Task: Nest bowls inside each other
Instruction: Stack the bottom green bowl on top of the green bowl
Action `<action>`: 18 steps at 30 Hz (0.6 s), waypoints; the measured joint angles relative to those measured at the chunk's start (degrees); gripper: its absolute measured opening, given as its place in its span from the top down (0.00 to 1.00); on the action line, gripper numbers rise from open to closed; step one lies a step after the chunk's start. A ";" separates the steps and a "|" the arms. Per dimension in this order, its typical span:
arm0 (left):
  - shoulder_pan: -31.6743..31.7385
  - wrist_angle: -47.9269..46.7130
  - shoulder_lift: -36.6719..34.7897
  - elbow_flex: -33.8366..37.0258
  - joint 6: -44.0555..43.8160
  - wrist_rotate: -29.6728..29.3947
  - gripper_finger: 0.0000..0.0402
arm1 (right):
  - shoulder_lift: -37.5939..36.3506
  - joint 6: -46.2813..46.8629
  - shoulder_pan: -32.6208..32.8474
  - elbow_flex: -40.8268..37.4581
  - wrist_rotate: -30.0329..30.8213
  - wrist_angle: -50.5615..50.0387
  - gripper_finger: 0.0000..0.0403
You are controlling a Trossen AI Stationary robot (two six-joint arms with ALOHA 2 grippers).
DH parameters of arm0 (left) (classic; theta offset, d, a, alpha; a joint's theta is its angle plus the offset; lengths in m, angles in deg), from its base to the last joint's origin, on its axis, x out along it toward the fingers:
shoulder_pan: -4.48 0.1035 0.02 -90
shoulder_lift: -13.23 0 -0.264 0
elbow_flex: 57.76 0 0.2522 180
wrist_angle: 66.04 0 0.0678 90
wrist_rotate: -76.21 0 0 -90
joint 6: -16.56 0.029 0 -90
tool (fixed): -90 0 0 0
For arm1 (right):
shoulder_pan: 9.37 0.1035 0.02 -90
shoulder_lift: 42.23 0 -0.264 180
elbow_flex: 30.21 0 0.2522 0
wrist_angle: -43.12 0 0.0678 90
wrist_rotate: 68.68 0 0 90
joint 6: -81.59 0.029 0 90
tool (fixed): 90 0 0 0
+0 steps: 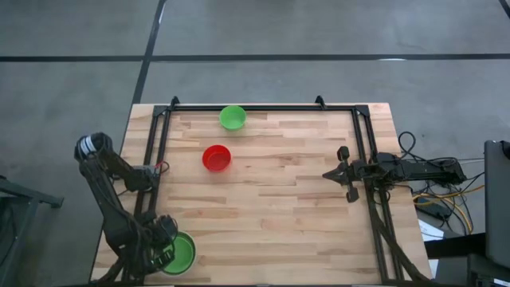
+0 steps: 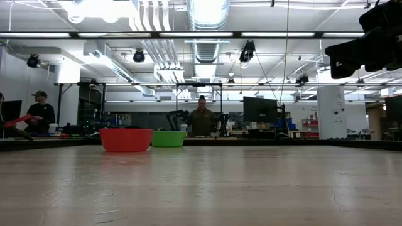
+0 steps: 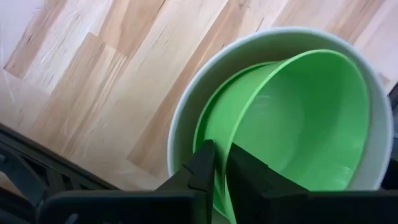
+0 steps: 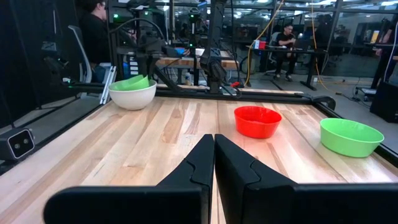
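A whitish bowl (image 3: 180, 112) stands at the table's near left corner, also seen in the right wrist view (image 4: 132, 96). A green bowl (image 3: 298, 118) sits tilted inside it, and my left gripper (image 3: 221, 163) is shut on that bowl's rim from above (image 1: 169, 252). A red bowl (image 1: 216, 158) and another green bowl (image 1: 233, 117) rest on their bases toward the far edge. My right gripper (image 4: 214, 142) is shut on nothing and hangs level at the table's right side (image 1: 333, 174). My left gripper has the green bowl's rim (image 3: 219, 146) between its two fingers, one finger inside the bowl and one outside, between the green wall and the whitish wall. The fingers point steeply down. The green bowl leans tilted within the whitish bowl.
A dark metal frame (image 1: 263, 108) runs around the wooden tabletop. Bare wood lies between the near left corner and the red bowl (image 4: 257, 121). Cables (image 1: 446, 199) lie beyond the right edge. People stand in the room behind the table.
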 joint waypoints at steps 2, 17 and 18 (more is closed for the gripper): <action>0.00 0.00 -0.41 0.00 -0.07 -0.06 0.88 | 0.00 0.00 0.02 -0.02 0.00 -0.01 0.98; 0.00 -0.40 -1.91 0.85 -0.73 -0.11 0.71 | 0.00 0.00 0.01 -0.01 0.00 -0.01 0.98; 0.00 -0.37 -1.95 0.85 -0.73 -0.12 0.70 | 0.00 -0.01 0.02 -0.01 0.00 0.00 0.98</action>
